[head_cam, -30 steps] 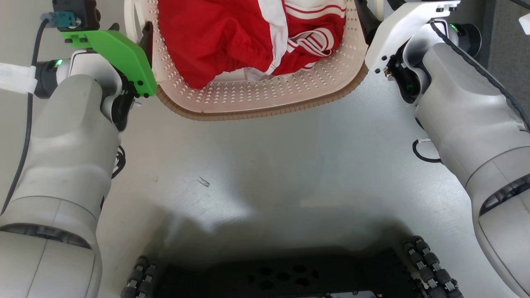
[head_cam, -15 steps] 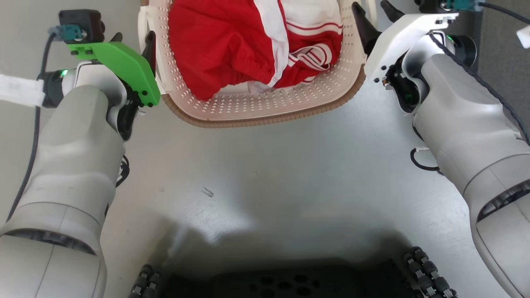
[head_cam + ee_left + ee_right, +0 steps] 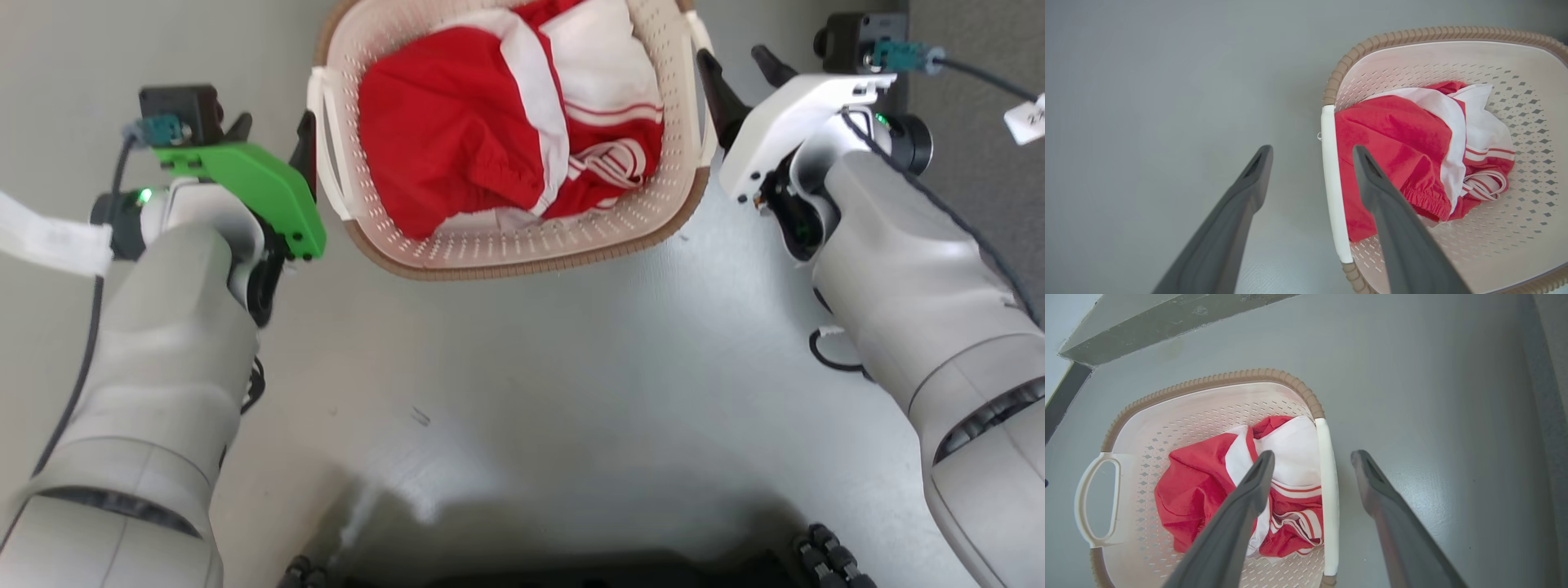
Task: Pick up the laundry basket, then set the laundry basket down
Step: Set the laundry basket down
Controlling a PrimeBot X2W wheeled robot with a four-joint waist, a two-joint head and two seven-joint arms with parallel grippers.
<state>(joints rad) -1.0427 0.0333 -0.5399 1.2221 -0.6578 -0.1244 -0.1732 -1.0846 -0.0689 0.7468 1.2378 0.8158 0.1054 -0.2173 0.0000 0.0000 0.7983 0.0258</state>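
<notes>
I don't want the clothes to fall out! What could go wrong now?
Both the left gripper and right gripper are open, each raised above a white handle of the laundry basket. If one grips a handle badly, the basket might tip. The inner fingers sit clear of the red and white garment, so they can't pinch cloth now.

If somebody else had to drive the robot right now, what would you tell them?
Left gripper: open and empty. Its fingers line up above the left handle but do not grip it.
Right gripper: open and empty, lined up the same way over the right handle.
Laundry basket: upright on the grey floor between the arms, with red and white clothes inside.
Done: this moment does not show whether the basket has already been lifted.
Left: if it hasn't, shut both grippers on the handles, lift, then set it down.
</notes>
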